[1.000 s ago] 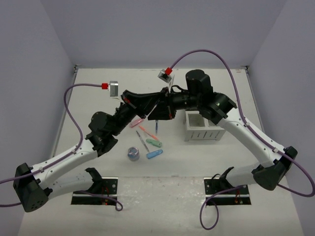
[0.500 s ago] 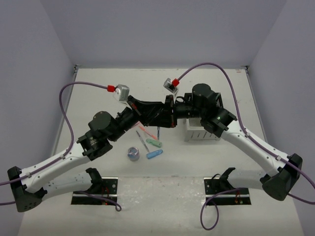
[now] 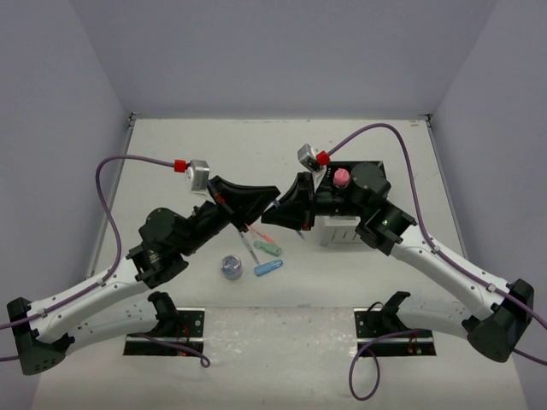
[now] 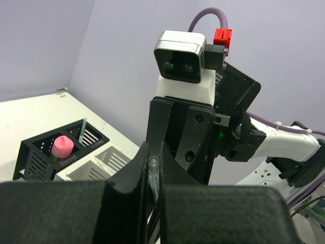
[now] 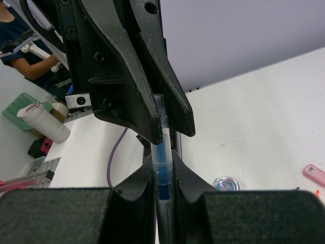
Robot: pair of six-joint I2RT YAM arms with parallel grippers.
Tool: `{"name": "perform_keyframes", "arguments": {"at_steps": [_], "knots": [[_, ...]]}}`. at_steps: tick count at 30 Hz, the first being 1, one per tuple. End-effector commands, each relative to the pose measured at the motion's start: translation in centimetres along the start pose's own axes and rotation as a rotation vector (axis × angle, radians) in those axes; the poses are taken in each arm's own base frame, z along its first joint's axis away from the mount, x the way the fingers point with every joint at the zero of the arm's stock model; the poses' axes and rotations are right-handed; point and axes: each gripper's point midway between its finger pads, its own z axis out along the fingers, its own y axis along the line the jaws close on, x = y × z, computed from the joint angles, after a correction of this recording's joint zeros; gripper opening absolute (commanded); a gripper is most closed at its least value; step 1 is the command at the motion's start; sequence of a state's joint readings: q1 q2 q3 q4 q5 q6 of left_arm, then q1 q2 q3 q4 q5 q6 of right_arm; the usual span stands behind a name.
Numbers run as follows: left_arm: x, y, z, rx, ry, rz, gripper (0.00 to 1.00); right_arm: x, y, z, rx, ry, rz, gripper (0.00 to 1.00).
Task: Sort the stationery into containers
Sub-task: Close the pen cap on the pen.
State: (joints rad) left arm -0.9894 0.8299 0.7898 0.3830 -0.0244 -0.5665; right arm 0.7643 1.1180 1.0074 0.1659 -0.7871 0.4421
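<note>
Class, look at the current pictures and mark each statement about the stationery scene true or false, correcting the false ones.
1. The left hand and right hand are both shut on one blue pen. True.
2. The black organiser holds nothing. False: a pink-topped item and a thin pen stand in it.
3. The blue-grey roll lies on the table. True.
4. The mint capsule is inside the black organiser. False: it lies on the table, near the blue capsule.
</note>
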Motion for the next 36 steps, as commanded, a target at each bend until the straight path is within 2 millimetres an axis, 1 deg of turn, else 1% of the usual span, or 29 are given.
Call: {"name": "perform_keyframes", "arguments": {"at_steps": [1,4,7,9,10,16,18,24,29,32,34,36], "knots": [[-4.1,-5.1,-1.1,0.197,-0.105,0.002,0.00,-0.8,-2.4,-0.4,0.096,-0.070,0.007,0.20],[-4.5,-5.0,-1.0,0.189,-0.113,0.012,0.00,0.2,-2.5,-0.2,0.085,-0.047,0.015,0.36],[-5.1,-5.2,-0.8,0.186,-0.122,0.025,0.00,1.3,-2.6,-0.2,0.079,-0.027,0.025,0.43],[-5.2,-5.3,-0.3,0.183,-0.112,0.034,0.00,1.9,-2.7,-0.2,0.079,-0.014,0.032,0.49],[-4.8,-5.2,0.0,0.182,-0.095,0.040,0.00,2.0,-2.7,-0.3,0.077,-0.012,0.031,0.49],[-4.7,-5.3,1.1,0.168,-0.054,0.079,0.00,2.7,-2.1,-1.0,0.071,0.006,-0.006,0.53],[-4.0,-5.1,1.4,0.160,-0.006,0.095,0.00,2.8,-2.1,-1.3,0.080,0.011,-0.024,0.53],[-3.6,-5.3,1.1,0.165,0.043,0.117,0.00,2.5,-1.9,-2.0,0.110,0.005,-0.048,0.53],[-2.9,-5.2,1.1,0.160,0.094,0.127,0.00,2.2,-1.5,-2.3,0.110,-0.020,-0.067,0.49],[-2.2,-5.2,1.3,0.166,0.132,0.132,0.00,1.7,-1.5,-2.5,0.128,-0.031,-0.086,0.55],[-1.5,-5.3,1.4,0.178,0.163,0.141,0.00,1.2,-1.8,-2.7,0.152,-0.030,-0.108,0.64],[-1.1,-5.2,1.6,0.183,0.183,0.148,0.00,1.0,-2.0,-2.8,0.179,-0.013,-0.112,0.66]]}}
